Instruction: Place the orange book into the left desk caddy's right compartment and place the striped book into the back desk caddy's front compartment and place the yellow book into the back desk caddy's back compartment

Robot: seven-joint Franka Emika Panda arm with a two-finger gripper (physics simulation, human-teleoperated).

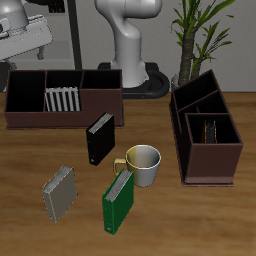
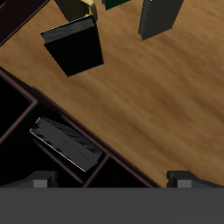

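Note:
My gripper (image 1: 14,56) hangs open above the back desk caddy (image 1: 100,112), its fingertips (image 2: 35,181) wide apart with nothing between them. Below it a striped book (image 1: 62,98) stands in the middle section's compartment nearer the table's front; the wrist view shows it as a dark book with a pale edge (image 2: 66,144). The left desk caddy (image 1: 205,165) holds a thin dark book (image 1: 212,131) whose colour I cannot tell. No orange book or yellow book shows in either view.
A black book (image 1: 100,140) (image 2: 74,45) stands in front of the back caddy. A green book (image 1: 119,202), a grey book (image 1: 60,193) (image 2: 160,17) and a white mug (image 1: 145,164) stand nearer the table's front edge. A potted plant (image 1: 190,40) is behind the left caddy.

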